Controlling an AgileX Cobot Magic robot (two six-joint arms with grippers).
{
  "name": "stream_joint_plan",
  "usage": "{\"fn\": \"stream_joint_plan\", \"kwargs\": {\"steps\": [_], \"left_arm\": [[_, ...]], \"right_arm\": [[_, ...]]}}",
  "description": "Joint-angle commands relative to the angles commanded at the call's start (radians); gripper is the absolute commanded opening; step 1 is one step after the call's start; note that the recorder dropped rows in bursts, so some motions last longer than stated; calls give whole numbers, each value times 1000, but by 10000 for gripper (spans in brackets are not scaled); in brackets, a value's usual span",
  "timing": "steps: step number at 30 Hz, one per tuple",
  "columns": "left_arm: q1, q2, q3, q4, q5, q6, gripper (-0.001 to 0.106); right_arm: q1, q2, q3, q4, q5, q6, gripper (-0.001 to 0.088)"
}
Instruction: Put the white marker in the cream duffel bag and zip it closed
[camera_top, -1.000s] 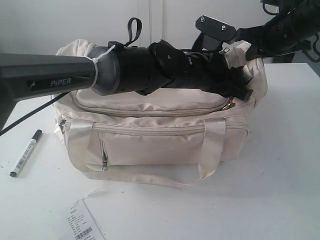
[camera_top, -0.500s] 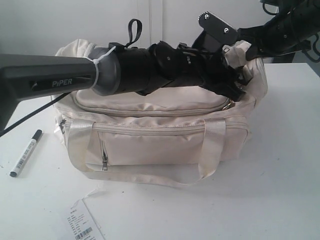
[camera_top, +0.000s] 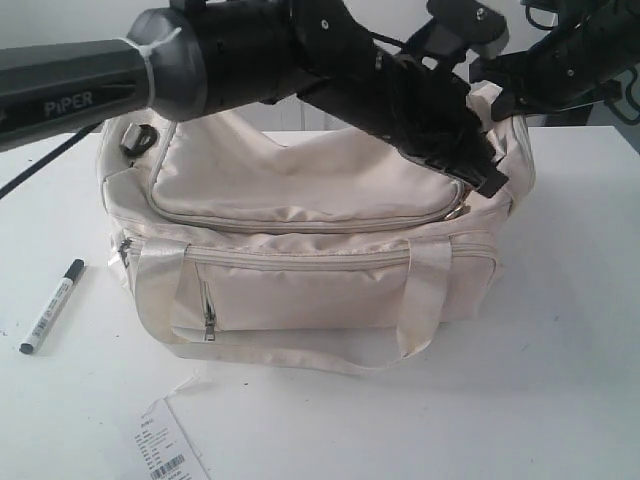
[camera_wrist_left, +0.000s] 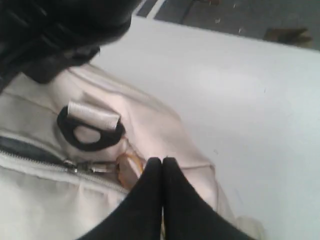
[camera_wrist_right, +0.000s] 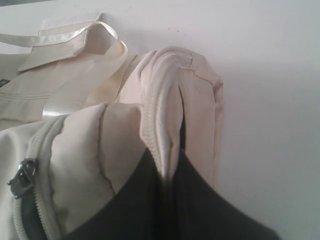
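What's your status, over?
Left gripper shut beside zipper pull. Right gripper shut on cream duffel bag end. White marker on table, outside bag. Left arm crosses above bag.

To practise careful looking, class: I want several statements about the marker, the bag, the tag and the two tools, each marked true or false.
1. The marker lies on the table, outside the bag. True.
2. The left tool stands wide open. False: its fingers are pressed together, beside the bag's zipper.
3. The right tool pinches a fold of the bag. True.
4. The tag lies on top of the bag. False: it lies on the table in front of the bag.
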Motion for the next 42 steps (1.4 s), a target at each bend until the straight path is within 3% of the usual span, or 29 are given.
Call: {"fn": "stream_joint_plan", "kwargs": {"steps": [2, 6, 8, 15, 26, 28, 32, 42], "left_arm": [[0, 17, -32, 8, 42, 91, 113], [-28, 31, -33, 0, 65, 527, 434], [-43, 32, -33, -5, 60, 651, 465], [-57, 38, -33, -12, 29, 846, 476], [-57, 95, -31, 34, -143, 829, 456], [-57, 95, -31, 34, -143, 833, 366], [-57, 93, -31, 34, -145, 831, -5], [-57, 28, -31, 192, -130, 569, 0]], "right_arm": [[0, 0, 0, 0, 0, 0, 0], [0, 0, 0, 0, 0, 0, 0], [0, 0, 0, 0, 0, 0, 0], [0, 0, 0, 0, 0, 0, 0], [0, 0, 0, 0, 0, 15, 0], [0, 0, 0, 0, 0, 15, 0], [0, 0, 0, 0, 0, 15, 0], [0, 0, 0, 0, 0, 15, 0]]}}
